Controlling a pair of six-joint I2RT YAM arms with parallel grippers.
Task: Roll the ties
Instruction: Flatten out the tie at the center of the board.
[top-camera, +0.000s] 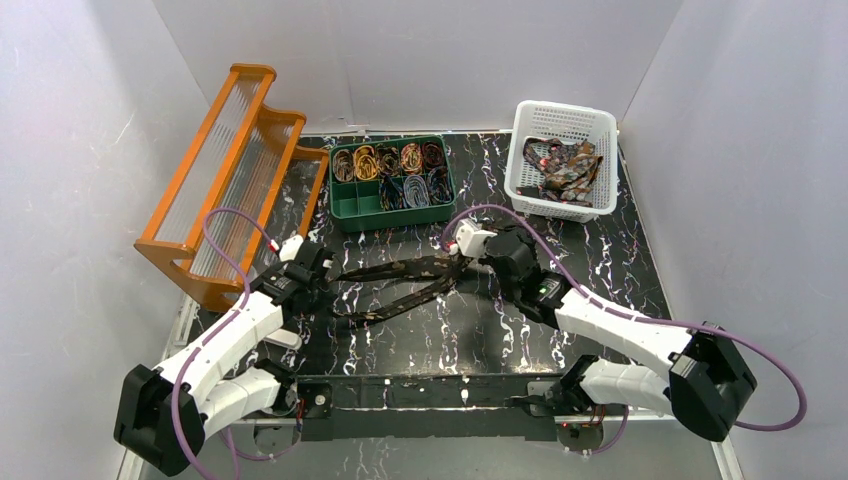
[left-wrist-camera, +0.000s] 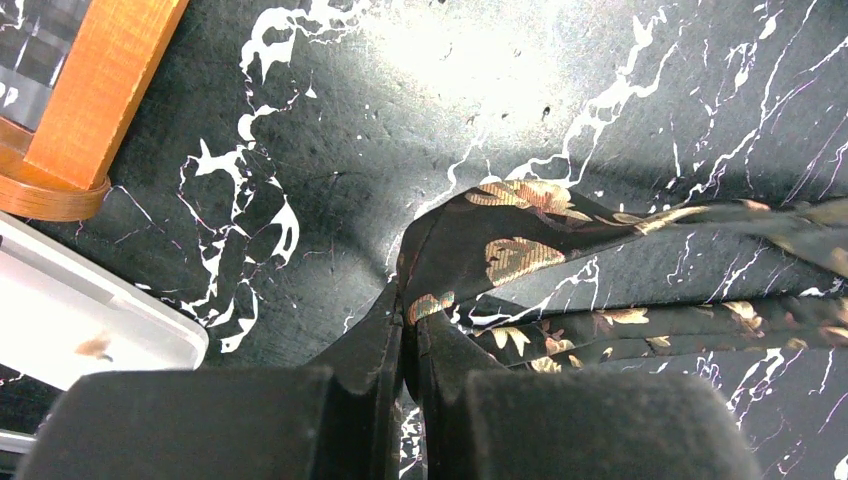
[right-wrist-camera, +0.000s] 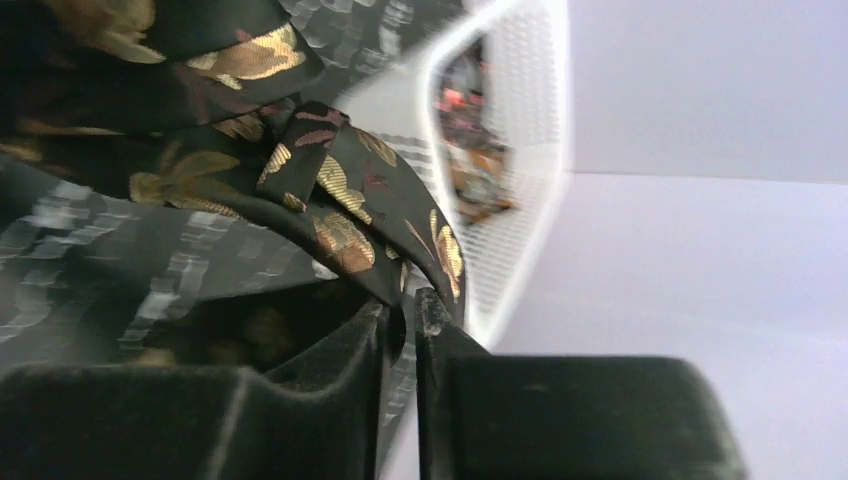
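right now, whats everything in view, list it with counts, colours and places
table: one, black, white veins
tie: one, black with gold, doubled, stretched over table's middle
green tray: one, far middle
rolled ties: several coils, dark, tan, red, in green tray
basket: one, white, far right
loose ties: heap, dark with red, in basket
rack: one, orange with clear panels, far left
left arm: white and black, jaws shut on tie
right arm: white and black, jaws at tie's other end, grip unclear
cables: purple, along both arms
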